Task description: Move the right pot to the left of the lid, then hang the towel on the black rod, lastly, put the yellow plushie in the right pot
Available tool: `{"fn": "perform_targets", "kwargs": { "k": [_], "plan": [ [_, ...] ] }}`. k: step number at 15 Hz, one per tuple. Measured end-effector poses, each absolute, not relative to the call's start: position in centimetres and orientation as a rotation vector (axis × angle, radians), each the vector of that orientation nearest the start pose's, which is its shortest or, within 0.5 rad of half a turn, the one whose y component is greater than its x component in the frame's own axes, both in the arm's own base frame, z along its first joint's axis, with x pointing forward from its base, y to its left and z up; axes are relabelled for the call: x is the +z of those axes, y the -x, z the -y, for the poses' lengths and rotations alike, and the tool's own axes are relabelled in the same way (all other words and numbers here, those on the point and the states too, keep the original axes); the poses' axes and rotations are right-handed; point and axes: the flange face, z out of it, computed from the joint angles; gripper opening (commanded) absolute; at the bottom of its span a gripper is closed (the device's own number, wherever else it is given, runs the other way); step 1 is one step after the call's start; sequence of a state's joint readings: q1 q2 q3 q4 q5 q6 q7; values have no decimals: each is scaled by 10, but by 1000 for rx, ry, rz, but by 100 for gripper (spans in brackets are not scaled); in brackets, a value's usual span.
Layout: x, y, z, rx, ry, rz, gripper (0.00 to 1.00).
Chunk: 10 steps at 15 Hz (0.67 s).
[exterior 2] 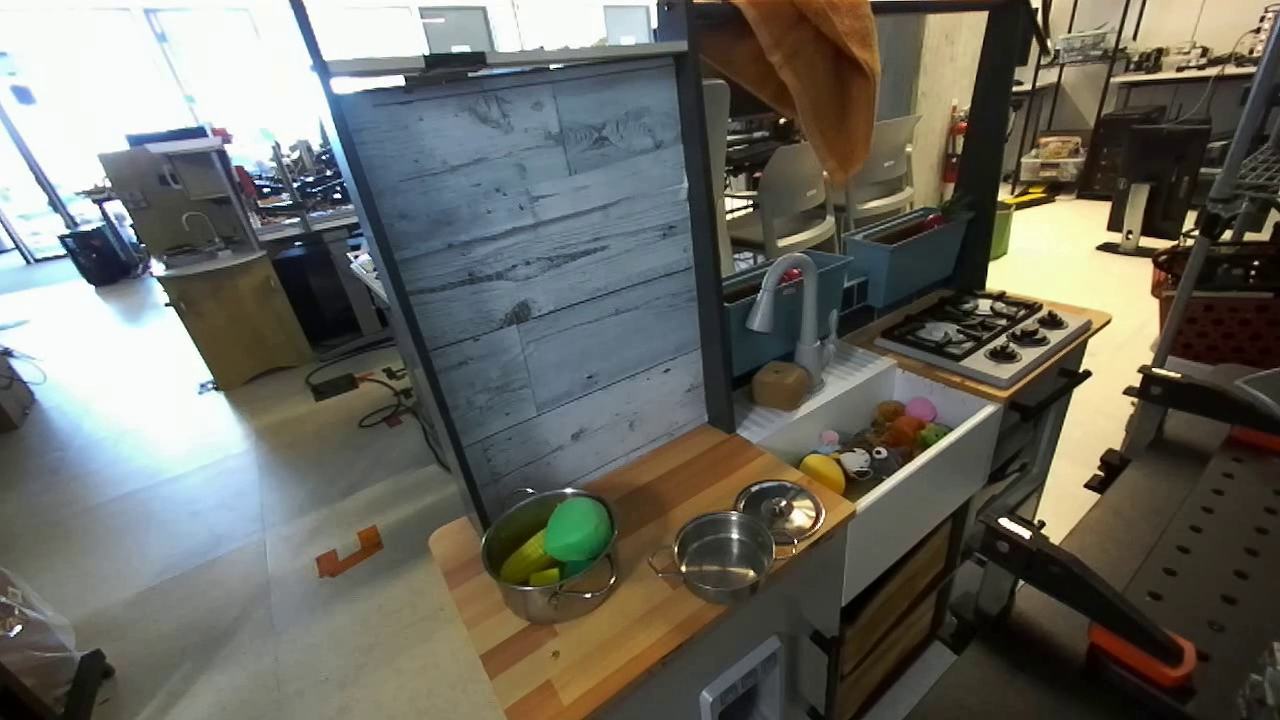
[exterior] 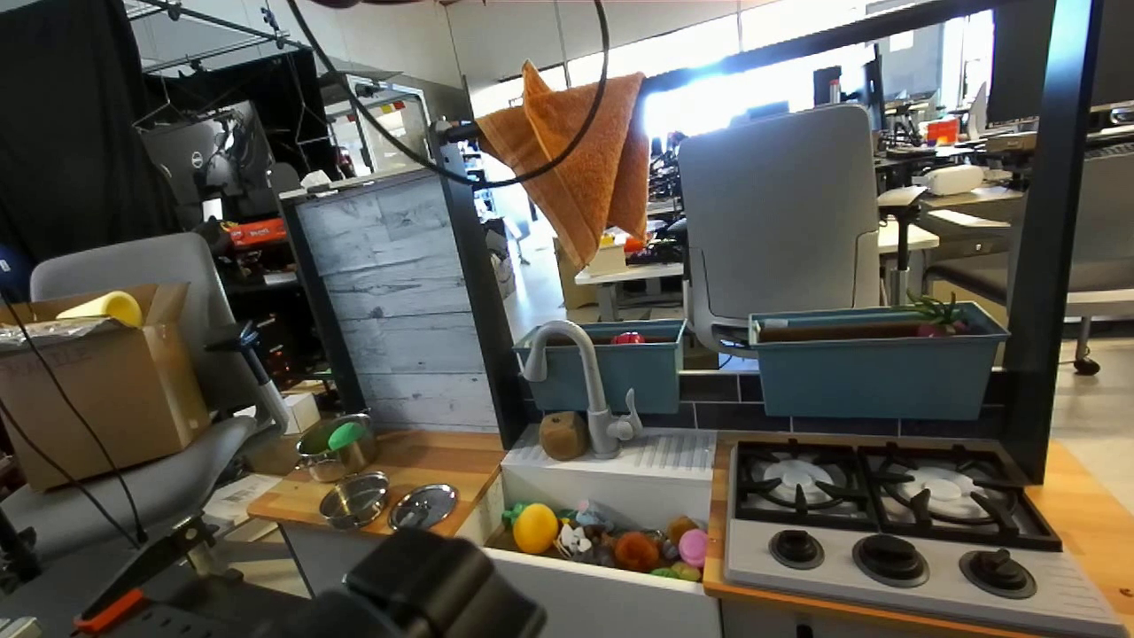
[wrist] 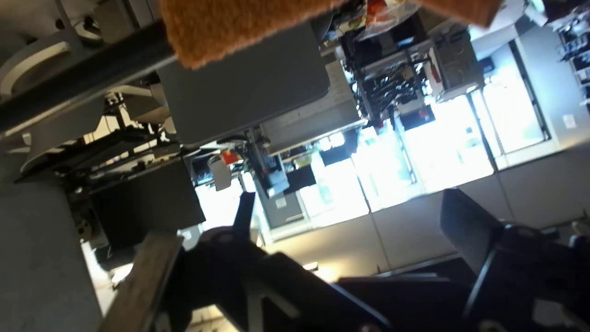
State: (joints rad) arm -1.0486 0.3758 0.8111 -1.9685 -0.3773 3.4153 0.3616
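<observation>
An orange towel [exterior: 576, 168] hangs draped over the black rod [exterior: 762, 55], near the post by the wood-look panel. The wrist view shows a towel edge [wrist: 239, 27] and the rod [wrist: 92, 76] beyond my gripper [wrist: 349, 196], whose fingers are spread wide with nothing between them. Neither exterior view clearly shows the gripper. A small steel pot [exterior 2: 725, 555], probably the right pot, stands empty just left of the lid [exterior 2: 780, 510]. The yellow plushie [exterior: 536, 529] lies in the sink's left end, also seen as a yellow shape [exterior 2: 822, 473] from the side.
A larger pot [exterior 2: 550, 600] holding green and yellow items stands on the wooden counter [exterior 2: 640, 640]. Several other plushies fill the sink [exterior: 611, 505] beside a tall faucet [exterior: 594, 381]. Blue planters [exterior: 877, 372] line the back above the stove [exterior: 886, 567]. A black cable [exterior: 354, 102] loops before the towel.
</observation>
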Motion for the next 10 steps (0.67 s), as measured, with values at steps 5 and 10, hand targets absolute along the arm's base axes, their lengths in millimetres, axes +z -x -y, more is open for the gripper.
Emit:
{"fn": "perform_targets", "kwargs": {
  "k": [5, 10],
  "plan": [
    [423, -597, 148, -1384, 2666, -263, 100],
    [418, -565, 148, -1359, 2736, -85, 100]
  ]
}}
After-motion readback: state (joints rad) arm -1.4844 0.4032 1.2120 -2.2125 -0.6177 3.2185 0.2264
